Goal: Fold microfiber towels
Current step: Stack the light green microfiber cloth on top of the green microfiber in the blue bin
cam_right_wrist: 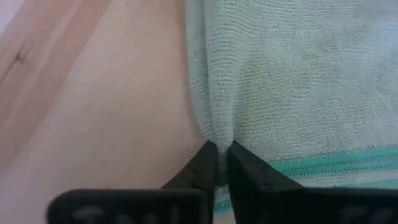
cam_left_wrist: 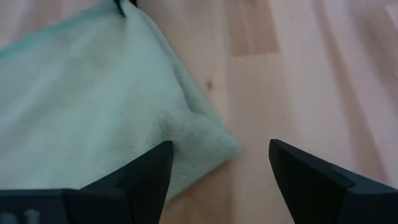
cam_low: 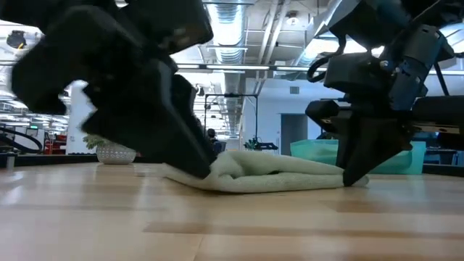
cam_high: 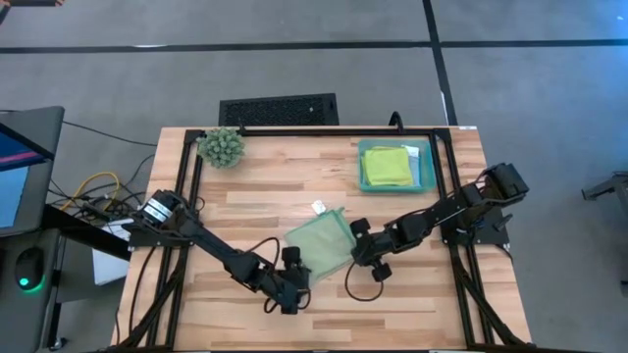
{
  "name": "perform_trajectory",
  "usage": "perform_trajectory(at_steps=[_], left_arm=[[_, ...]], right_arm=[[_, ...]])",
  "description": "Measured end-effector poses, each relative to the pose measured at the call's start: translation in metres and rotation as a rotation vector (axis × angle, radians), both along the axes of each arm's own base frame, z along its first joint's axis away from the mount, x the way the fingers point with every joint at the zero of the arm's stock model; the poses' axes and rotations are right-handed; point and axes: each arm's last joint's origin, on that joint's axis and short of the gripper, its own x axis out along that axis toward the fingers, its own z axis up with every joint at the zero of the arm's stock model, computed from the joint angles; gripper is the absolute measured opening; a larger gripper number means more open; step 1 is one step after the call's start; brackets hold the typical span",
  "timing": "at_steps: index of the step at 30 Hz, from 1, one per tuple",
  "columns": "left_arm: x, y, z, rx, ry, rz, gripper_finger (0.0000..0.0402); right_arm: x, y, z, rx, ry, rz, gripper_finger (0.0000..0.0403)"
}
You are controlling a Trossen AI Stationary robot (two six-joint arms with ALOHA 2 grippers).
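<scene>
A pale sage green towel (cam_high: 319, 245) with a teal hem lies on the wooden table (cam_high: 245, 196) near its middle; in the low view (cam_low: 275, 174) it looks bunched in layers. My right gripper (cam_high: 355, 253) is at the towel's right edge, shut on it. My left gripper (cam_high: 294, 267) is open at the towel's near left corner (cam_left_wrist: 205, 137), one finger (cam_left_wrist: 152, 171) over the cloth and the other (cam_left_wrist: 298, 174) over bare wood. A lime green towel (cam_high: 386, 165) lies folded in the teal tray (cam_high: 427, 167). A light blue cloth shows beside it. My right gripper pinches a raised fold at the towel's edge (cam_right_wrist: 219, 127) between its two fingers, close to the teal hem (cam_right_wrist: 311, 165). The fingers come slanting down from the table's right side (cam_low: 355, 177). The rest of the towel lies on the table. My left gripper: I cannot tell whether its finger touches the towel.
The teal tray stands at the table's far right. A small spiky green plant (cam_high: 221, 147) stands at the far left corner. A small white scrap (cam_high: 318, 207) lies just beyond the towel. Bare wood shows at the near edge (cam_high: 392, 314).
</scene>
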Motion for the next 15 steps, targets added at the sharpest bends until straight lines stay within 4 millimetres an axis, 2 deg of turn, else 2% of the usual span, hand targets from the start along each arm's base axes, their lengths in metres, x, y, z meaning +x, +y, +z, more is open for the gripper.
perform_trajectory(at_steps=[5,10,13,15], left_arm=[[0.003,0.005,-0.002,0.045,0.002,0.006,0.026],[0.007,0.007,-0.02,0.038,0.028,0.029,0.025],[0.011,0.005,-0.029,0.032,0.039,0.066,0.0222],[0.012,0.004,-0.029,0.026,0.034,0.073,0.0188]], right_arm=[[0.0,0.001,-0.002,0.041,0.02,-0.048,0.001],[0.0,0.001,-0.002,0.083,0.024,-0.104,0.0023],[0.0,0.001,-0.002,0.103,0.032,-0.138,0.002],[0.0,0.001,-0.002,0.114,0.036,-0.155,0.0011]])
